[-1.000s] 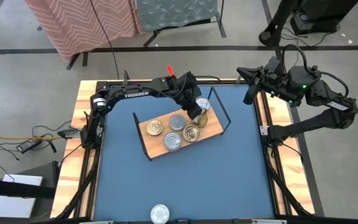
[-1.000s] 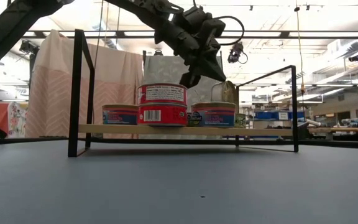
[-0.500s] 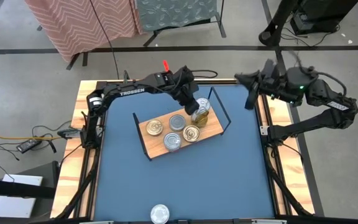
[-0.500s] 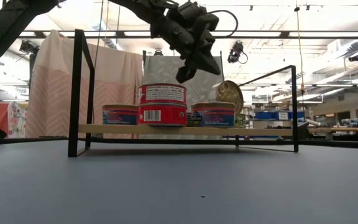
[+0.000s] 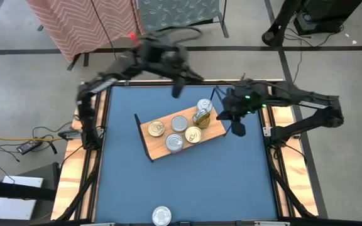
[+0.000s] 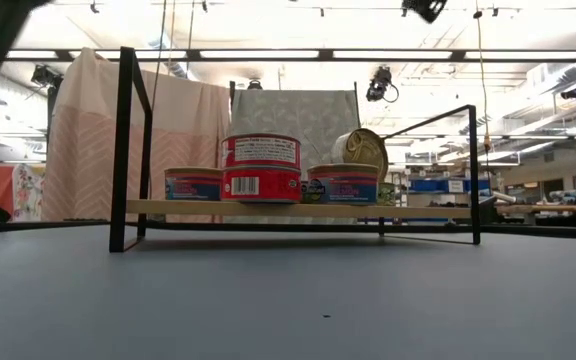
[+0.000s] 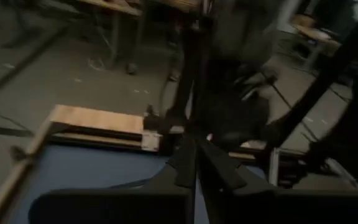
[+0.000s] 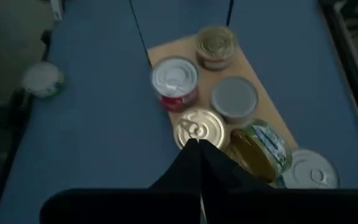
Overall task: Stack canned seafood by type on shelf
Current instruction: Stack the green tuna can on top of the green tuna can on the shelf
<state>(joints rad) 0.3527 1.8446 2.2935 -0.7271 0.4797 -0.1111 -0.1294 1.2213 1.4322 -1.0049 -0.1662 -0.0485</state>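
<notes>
One lone silver-lidded tin [image 5: 161, 215] sits nearest, at the front edge of the blue table [image 5: 244, 176], well apart from everything else. Farther in, around the middle of the table, stands the shelf [image 5: 217, 131], a light-wood board with black wire end frames, set at a slant. On it I count a silver-topped stack with red labels [image 5: 175, 143] at the front edge, a gold-lidded tin [image 5: 193, 134] just beside it, a gold tin [image 5: 156, 129] toward the left end, and a plain grey lid [image 5: 179, 123] behind. Toward the right end, a gold tin [image 5: 202, 116] stands tilted on its edge, leaning by a silver-lidded tin [image 5: 204, 105]; in the low view that tilted tin [image 6: 368, 153] shows its face above the blue-labelled one [image 6: 342, 186] in front. My right gripper [image 5: 239, 129] hangs over the table just past the shelf's right end, jaws pressed together and holding nothing; my right wrist view looks past those closed fingertips [image 8: 199, 151] onto the tins. Farthest off, my left gripper [image 5: 176, 91] is raised over the table's back edge, blurred, its fingers [image 7: 194, 163] nearly meeting and empty.
</notes>
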